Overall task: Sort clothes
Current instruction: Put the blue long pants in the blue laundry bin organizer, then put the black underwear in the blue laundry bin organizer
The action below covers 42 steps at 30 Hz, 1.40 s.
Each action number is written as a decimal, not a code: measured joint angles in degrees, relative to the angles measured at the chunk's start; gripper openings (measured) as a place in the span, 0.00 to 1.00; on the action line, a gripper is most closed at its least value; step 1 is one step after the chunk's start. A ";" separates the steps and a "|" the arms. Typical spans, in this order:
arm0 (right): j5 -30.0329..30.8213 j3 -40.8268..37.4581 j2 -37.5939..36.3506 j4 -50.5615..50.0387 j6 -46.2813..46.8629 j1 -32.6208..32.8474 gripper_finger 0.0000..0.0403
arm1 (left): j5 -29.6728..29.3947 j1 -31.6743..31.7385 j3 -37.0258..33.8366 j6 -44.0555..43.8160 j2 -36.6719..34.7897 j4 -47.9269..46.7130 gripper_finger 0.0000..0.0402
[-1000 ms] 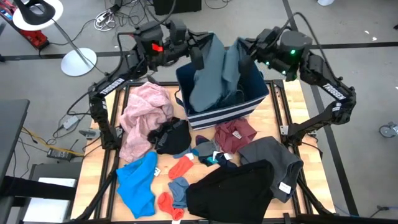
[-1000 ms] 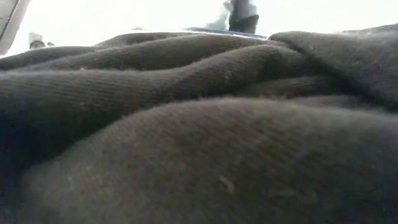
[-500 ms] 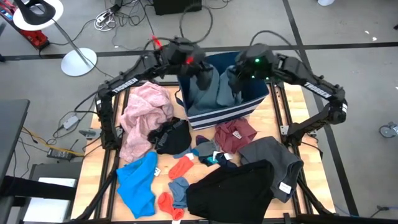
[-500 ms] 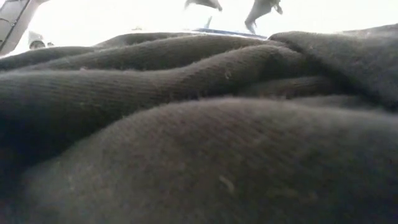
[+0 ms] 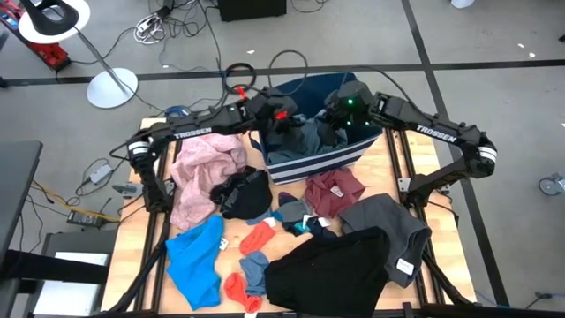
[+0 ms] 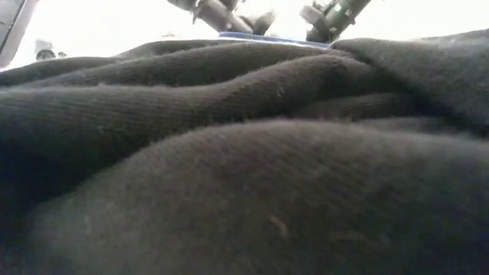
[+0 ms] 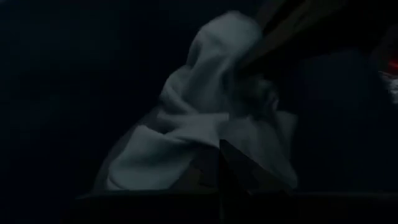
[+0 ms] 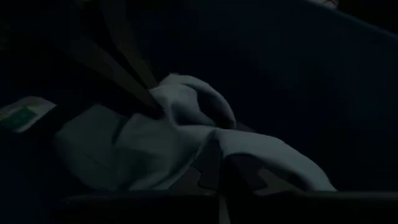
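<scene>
The grey-blue garment point(image 5: 305, 137) lies bunched inside the navy bin point(image 5: 318, 163), pinched by the left gripper point(image 5: 284, 132) and the right gripper point(image 5: 334, 132), both with fingers pressed together on it. If either lifts away before letting go, the cloth may drag back over the bin's rim onto the surface point(image 5: 388, 168).

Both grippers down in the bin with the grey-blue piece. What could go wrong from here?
1. Both the left gripper and right gripper are shut on the grey-blue garment; lifting without letting go may drag it back out of the bin.
2. The grippers sit close inside the bin; they might collide.
3. Either arm could snag the soft bin wall when withdrawing.
</scene>
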 joint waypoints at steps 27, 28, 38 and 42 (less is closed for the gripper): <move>-0.61 -0.21 -7.28 -1.75 2.10 -1.58 0.48 | 4.99 1.42 -0.06 -2.67 -2.07 6.18 0.39; -0.61 -0.21 -8.42 -2.50 2.29 -1.58 0.48 | 5.18 1.40 -0.06 -2.14 -3.04 5.89 0.39; 1.01 -0.16 -18.75 -7.78 6.38 2.23 0.44 | 3.72 -0.23 -3.76 1.52 -13.29 0.74 0.35; 1.38 -0.16 -21.30 -11.02 9.28 5.30 0.43 | 2.90 -0.67 -7.69 1.41 -16.96 -3.10 0.35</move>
